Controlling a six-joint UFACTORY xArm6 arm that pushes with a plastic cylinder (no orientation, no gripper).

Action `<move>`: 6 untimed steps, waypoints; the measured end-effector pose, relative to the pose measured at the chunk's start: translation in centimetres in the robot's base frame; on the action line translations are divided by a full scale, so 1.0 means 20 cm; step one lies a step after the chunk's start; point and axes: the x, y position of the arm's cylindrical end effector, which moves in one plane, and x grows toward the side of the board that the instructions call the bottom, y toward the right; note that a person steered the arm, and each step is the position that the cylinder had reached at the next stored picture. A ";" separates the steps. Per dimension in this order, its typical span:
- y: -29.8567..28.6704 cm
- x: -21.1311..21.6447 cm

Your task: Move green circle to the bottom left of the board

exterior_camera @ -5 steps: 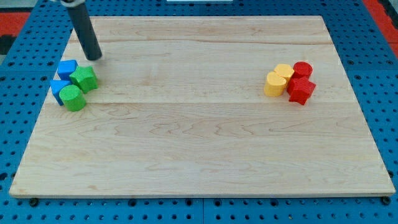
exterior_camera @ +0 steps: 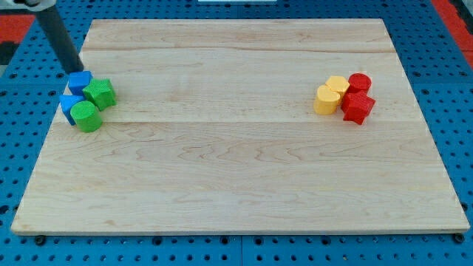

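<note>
Currently my tip (exterior_camera: 74,70) is placed just above the upper blue block (exterior_camera: 80,80), at the view's left; no gripper is fitted. The green circle (exterior_camera: 86,117) is packed against the blue blocks and the other green block (exterior_camera: 99,93). A downward push may drag the whole cluster off the tabletop (exterior_camera: 236,170) edge.

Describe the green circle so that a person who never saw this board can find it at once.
Look at the wooden board and go to its left edge, where four blocks huddle below my tip. The green circle is the lowest one there. It is a round cylinder, unlike the angular green block above it and the two blue blocks beside it.
</note>
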 end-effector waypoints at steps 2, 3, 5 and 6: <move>0.07 0.37; 0.07 0.37; 0.23 0.62; 0.31 0.72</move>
